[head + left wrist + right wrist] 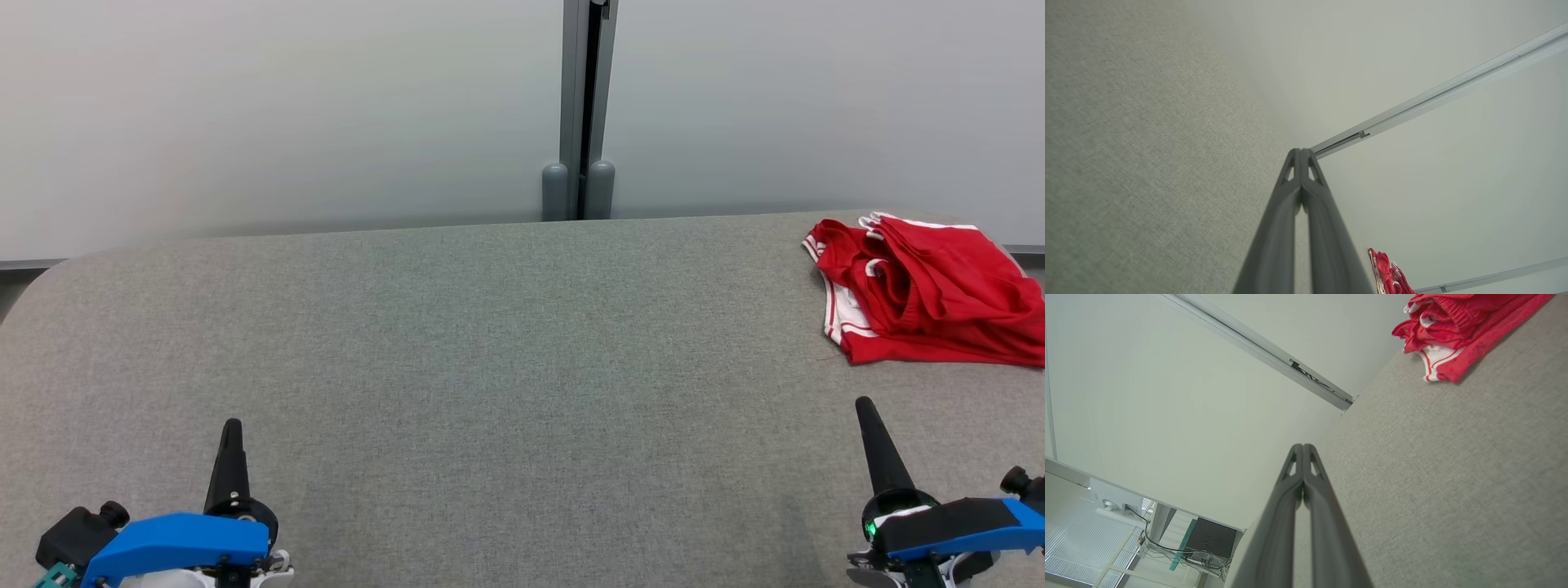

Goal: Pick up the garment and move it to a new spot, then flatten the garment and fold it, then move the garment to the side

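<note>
At the desk's [490, 367] front left corner, the left fingers [233, 426] lie low over the grey cloth, pressed tip to tip with nothing between them. Across the middle the desk is bare grey fabric, backed by a pale wall with a grey post [586, 106] at the centre. At the front right corner the right fingers [864, 406] point up the desk, also closed on nothing. The red garment [931, 290] with white trim lies at the far right corner, reaching the right edge, well apart from both arms.

As I read it, the task looks close to its end. The garment sits in stacked layers with a fairly straight near edge, which suggests a fold already made and a pile already set aside. The layers are rumpled, though, so I cannot rule out a heap not yet handled. Either way, nothing is being carried now.

The head view gives the whole layout, with both arms and the garment together. The left wrist view adds the closed tips up close and shows the garment as a small red scrap by its bottom edge. The right wrist view brings out the garment's folds, white band and stripes. Past the desk's edge it also shows a black box [1210, 539] with cables [1163, 544] below.
</note>
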